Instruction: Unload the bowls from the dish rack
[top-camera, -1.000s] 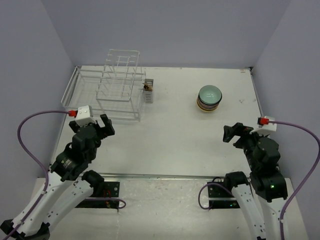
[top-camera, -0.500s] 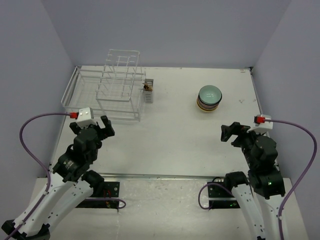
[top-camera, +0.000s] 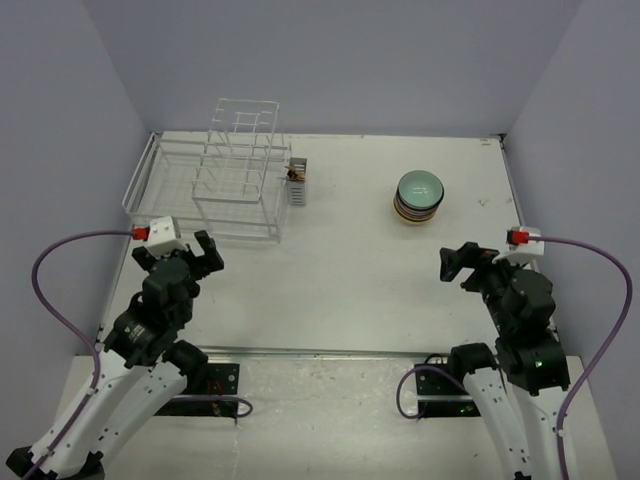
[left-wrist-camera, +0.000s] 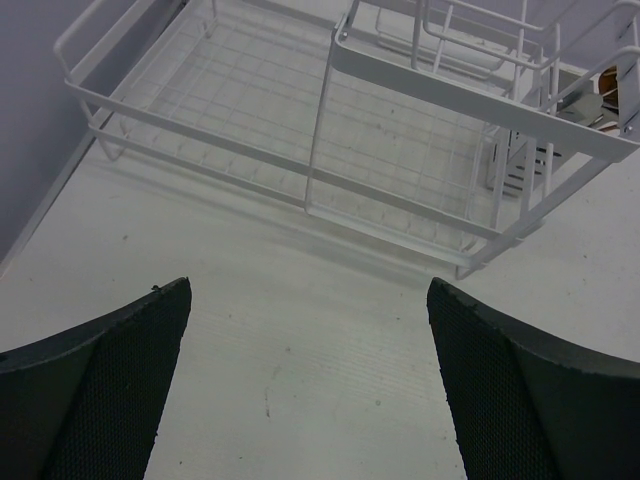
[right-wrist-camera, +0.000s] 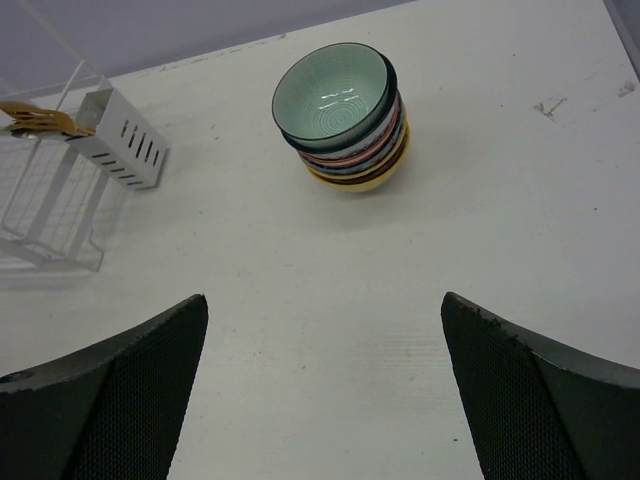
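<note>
showing the bowls (top-camera: 418, 196) stacked on the table (top-camera: 340, 265), well apart from the dish rack (top-camera: 215, 190), which holds none. left gripper (left-wrist-camera: 308, 290) and right gripper (right-wrist-camera: 324, 300) gape open, empty. unloading looks finished; no further grasp seems needed.

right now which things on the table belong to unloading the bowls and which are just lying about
Part of the job: stack of small round bowls, pale green one on top; white wire dish rack, no bowls in it.
Just lying about: grey slotted cutlery cup at the rack's side; brownish utensil handles sticking out of it.
</note>
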